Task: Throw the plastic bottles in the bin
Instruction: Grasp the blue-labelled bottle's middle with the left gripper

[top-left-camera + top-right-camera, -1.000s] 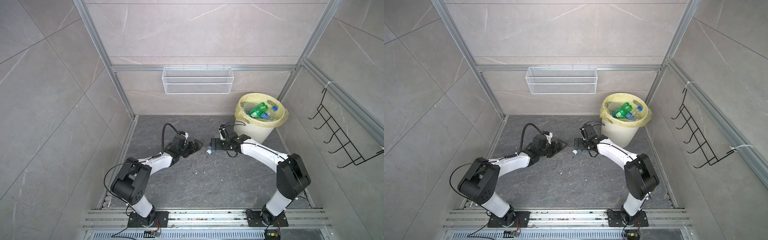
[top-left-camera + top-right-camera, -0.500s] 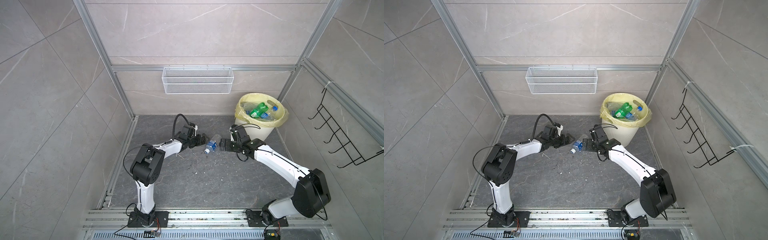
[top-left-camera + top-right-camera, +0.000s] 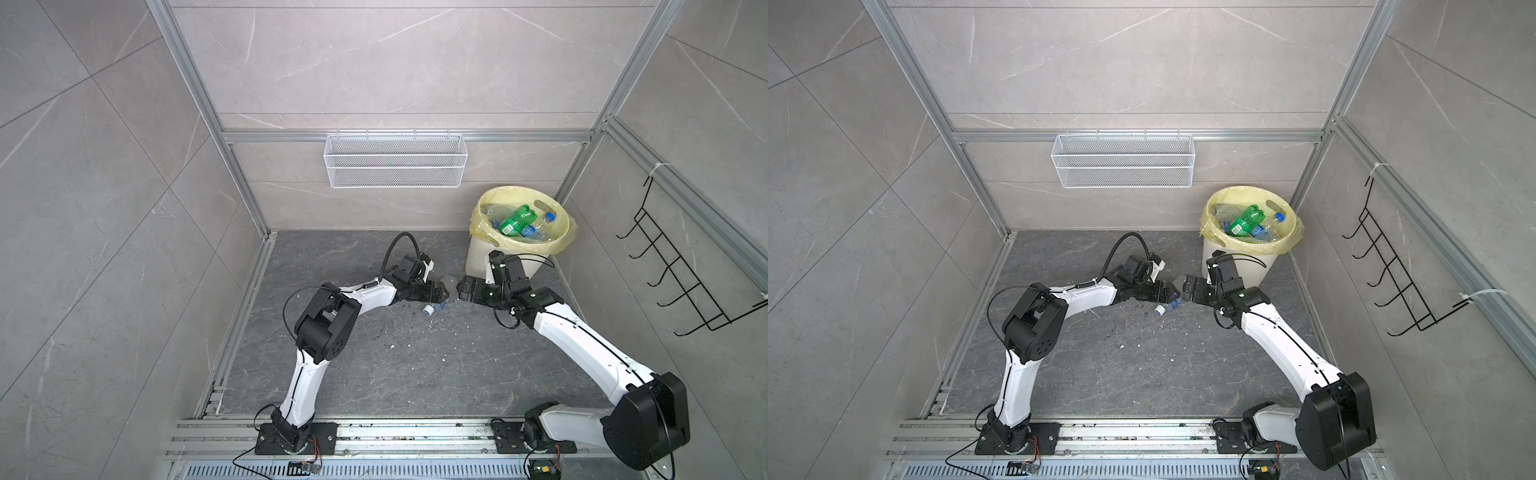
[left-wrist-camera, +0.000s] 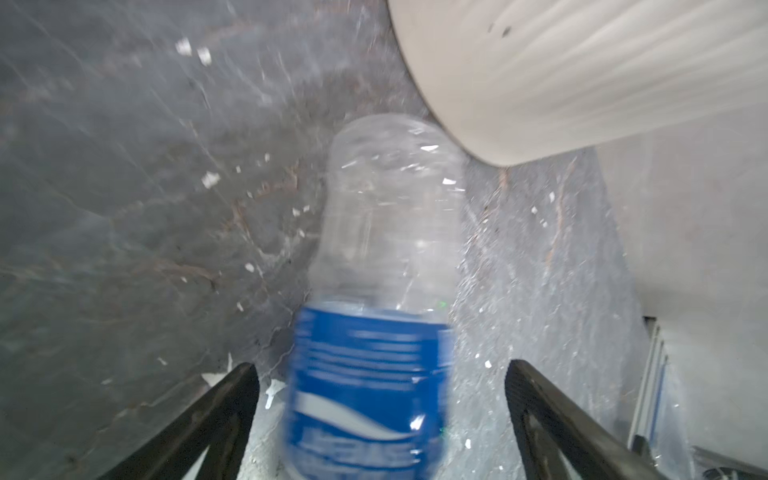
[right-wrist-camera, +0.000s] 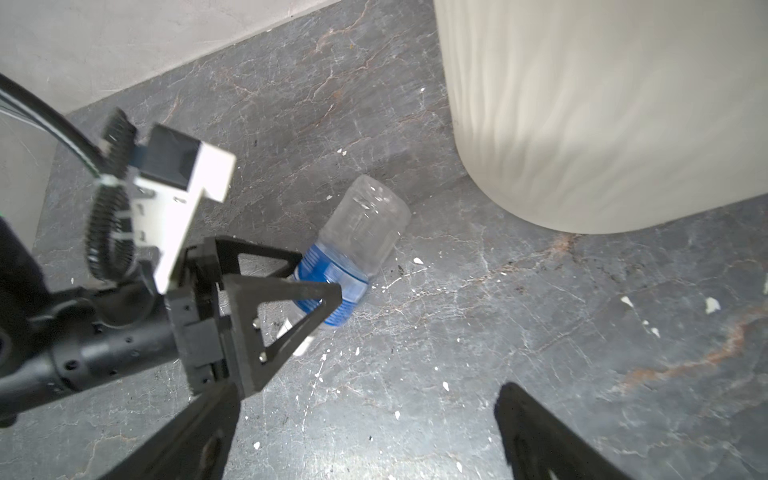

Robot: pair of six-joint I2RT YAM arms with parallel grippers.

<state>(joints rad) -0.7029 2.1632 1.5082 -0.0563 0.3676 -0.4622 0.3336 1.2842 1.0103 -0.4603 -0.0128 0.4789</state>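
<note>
Overhead only, bottles (image 3: 515,220) show — inside the bin (image 3: 476,257).

setting: robot test cell in a lab, dressed up like a bathroom or utility corner
frame: bare aluminium profile (image 3: 395,136) holds the walls, no finished trim
walls: grey stone-look panels (image 3: 374,62) on three sides, seams showing
floor: dark marbled slab (image 3: 395,365), scuffed, white flecks
fixtures: white wire mesh basket (image 3: 395,166) on the back wall, black wire hook rack (image 3: 685,270) on the side wall
robots: left arm (image 3: 307,374) and right arm (image 3: 582,332) mounted on a slotted rail (image 3: 415,432) along the front edge
wiring: loose cables and a bare circuit board (image 3: 305,471) at the left base
props: cream bin (image 3: 478,266), yellow liner, plastic bottles (image 3: 515,220) inside, far right corner
</note>
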